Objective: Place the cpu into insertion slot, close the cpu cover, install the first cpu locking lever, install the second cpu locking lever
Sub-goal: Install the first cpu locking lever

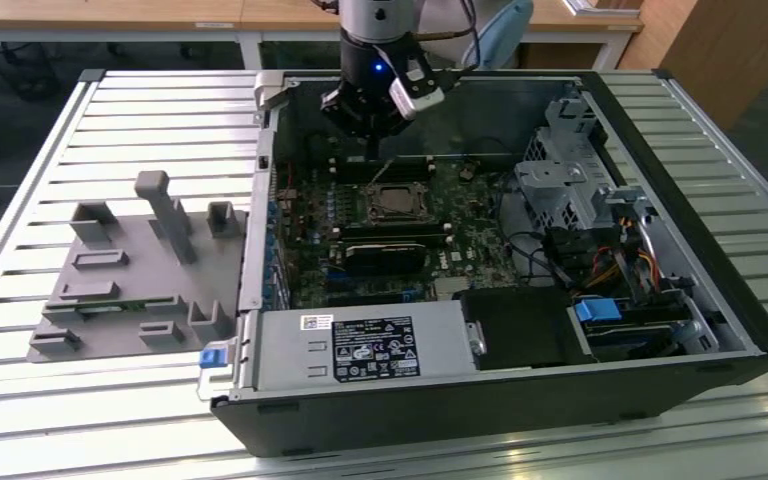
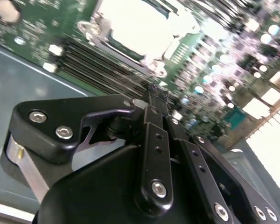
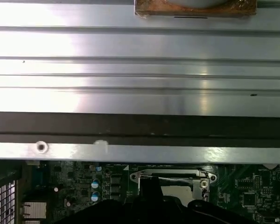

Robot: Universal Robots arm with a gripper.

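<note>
Green circuit board (image 2: 37,28), black gripper (image 2: 151,93), silver slatted table (image 1: 37,400), grey fixture (image 1: 117,290)

In the second wrist view the socket (image 2: 135,25) glares white and is cut off by the picture's edge, so what lies in it cannot be told. In the first wrist view the dark gripper (image 3: 149,186) covers part of the socket. In the exterior view its levers are too small to make out.
</note>
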